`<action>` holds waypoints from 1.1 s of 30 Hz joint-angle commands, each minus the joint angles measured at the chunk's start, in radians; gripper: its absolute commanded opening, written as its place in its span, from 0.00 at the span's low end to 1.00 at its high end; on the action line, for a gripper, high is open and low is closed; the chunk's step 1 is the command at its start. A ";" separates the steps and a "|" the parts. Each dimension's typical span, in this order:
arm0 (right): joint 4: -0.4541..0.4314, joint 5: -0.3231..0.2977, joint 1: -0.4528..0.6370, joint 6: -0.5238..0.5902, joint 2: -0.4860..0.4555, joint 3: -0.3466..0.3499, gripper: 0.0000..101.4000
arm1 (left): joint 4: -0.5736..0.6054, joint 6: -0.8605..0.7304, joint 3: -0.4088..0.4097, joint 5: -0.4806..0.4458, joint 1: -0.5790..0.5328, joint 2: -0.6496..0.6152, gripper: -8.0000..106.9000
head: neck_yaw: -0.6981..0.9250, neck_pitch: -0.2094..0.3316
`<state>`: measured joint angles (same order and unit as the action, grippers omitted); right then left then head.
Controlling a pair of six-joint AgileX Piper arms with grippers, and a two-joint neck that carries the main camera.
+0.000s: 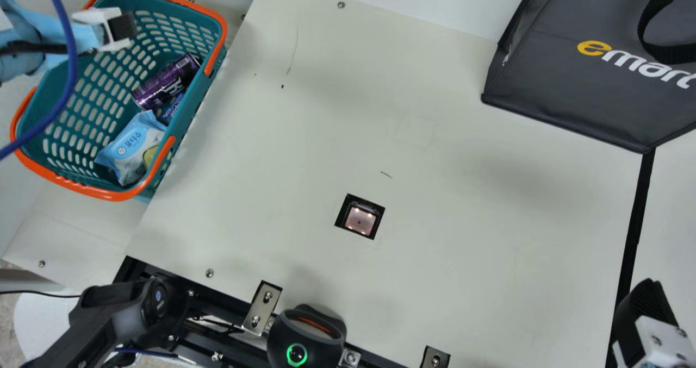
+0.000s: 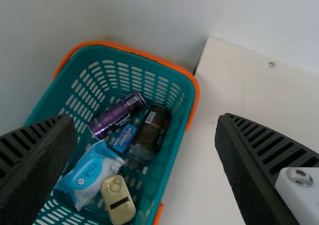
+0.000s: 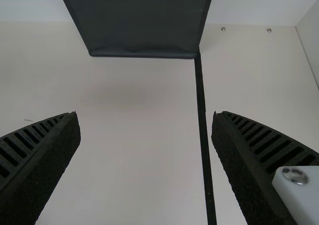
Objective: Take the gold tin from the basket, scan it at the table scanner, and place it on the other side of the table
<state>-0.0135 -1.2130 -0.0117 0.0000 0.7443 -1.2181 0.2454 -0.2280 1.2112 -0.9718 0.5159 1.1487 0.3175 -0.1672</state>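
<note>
Gold oval-cornered metal tin (image 2: 118, 199) is low in the teal plastic basket with orange rim (image 2: 124, 49), ring-pull face up, just beside the blue-and-white soft wipes pack (image 2: 87, 175). Left arm is the nearer one. Left black ribbed claw (image 2: 147, 120) is wide, nothing in it. Main view puts it over the basket's far part, so tin lies lower and back toward the robot. Tin's long axis runs roughly square to the closing line, slightly skewed; I'd expect a small wrist twist, then a pinch on the long sides. Watch the wipes and basket wall. Right black ribbed claw (image 3: 144, 115): also wide and empty, above the cream tabletop (image 1: 462, 221), well apart from the basket.
</note>
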 commanded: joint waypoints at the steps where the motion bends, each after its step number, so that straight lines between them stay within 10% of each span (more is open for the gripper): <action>1: 0.000 0.000 0.000 0.000 0.000 0.000 0.94 | 0.025 -0.082 0.006 0.002 0.051 0.057 0.85 | 0.004 0.029; 33: 0.000 0.000 0.000 0.000 0.000 0.000 0.94 | -0.092 -0.107 -0.004 0.135 0.109 0.491 0.85 | 0.004 0.029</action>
<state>-0.0135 -1.2130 -0.0117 0.0000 0.7443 -1.2181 0.1545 -0.3326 1.2069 -0.8406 0.6236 1.6280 0.3175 -0.1657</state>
